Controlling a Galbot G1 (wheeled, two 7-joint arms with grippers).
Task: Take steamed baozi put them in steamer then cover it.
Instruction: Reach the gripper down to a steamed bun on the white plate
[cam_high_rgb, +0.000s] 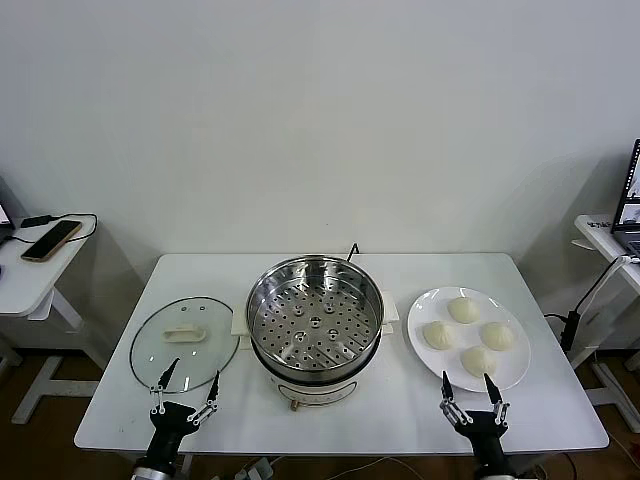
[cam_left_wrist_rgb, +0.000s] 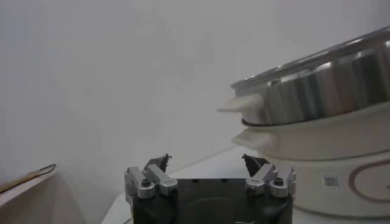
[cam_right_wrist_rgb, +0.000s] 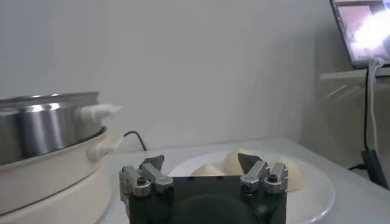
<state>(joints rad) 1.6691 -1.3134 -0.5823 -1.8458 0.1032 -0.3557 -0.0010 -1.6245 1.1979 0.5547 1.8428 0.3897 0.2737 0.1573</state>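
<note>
Here, both jaws spread: smooth round baozi (cam_high_rgb: 463, 309) on plate (cam_high_rgb: 428, 352), perforated steel steamer (cam_high_rgb: 315, 322), glass cover (cam_high_rgb: 185, 343).

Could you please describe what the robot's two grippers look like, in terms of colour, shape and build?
Both match. The left gripper and right gripper each have a black boxy body, silver metal knuckle blocks with visible screws, and two slim black fingers tapering to pointed tips. In the wrist views the same black housing and grey brackets show on the left and right. No markings or loose cables are visible on them.
</note>
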